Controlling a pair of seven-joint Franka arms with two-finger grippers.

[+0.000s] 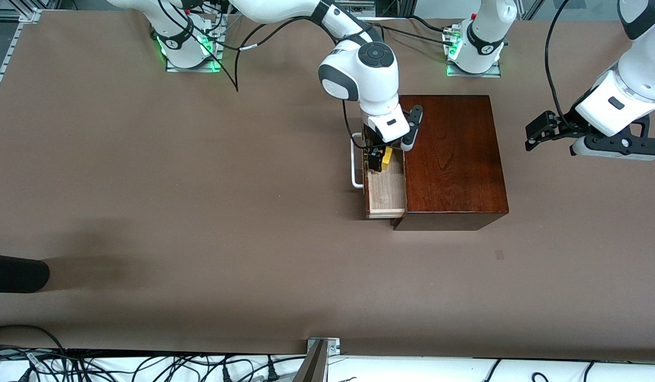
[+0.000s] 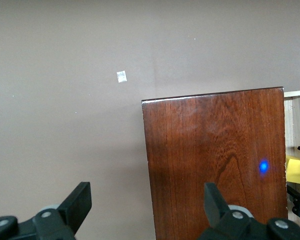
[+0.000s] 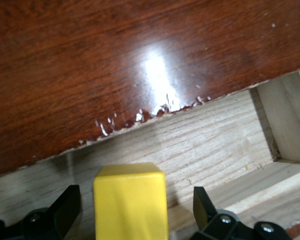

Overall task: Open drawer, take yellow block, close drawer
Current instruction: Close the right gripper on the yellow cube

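The drawer (image 1: 385, 193) of the dark reddish-brown box (image 1: 454, 159) stands pulled out toward the right arm's end, its pale wood floor showing, with the white bar handle (image 1: 355, 164) on its front. The yellow block (image 1: 387, 156) sits in the drawer. My right gripper (image 1: 379, 159) is down in the drawer, open, one finger on each side of the block (image 3: 131, 200) with a gap at both fingers (image 3: 67, 207). My left gripper (image 1: 544, 130) waits open and empty in the air off the box's left-arm end; its wrist view shows the box top (image 2: 215, 165) and the block (image 2: 297, 171).
A small pale mark (image 1: 499, 254) lies on the brown table nearer the front camera than the box. A dark rounded object (image 1: 14, 273) juts in at the right arm's end. Cables (image 1: 147, 366) run along the edge nearest the camera.
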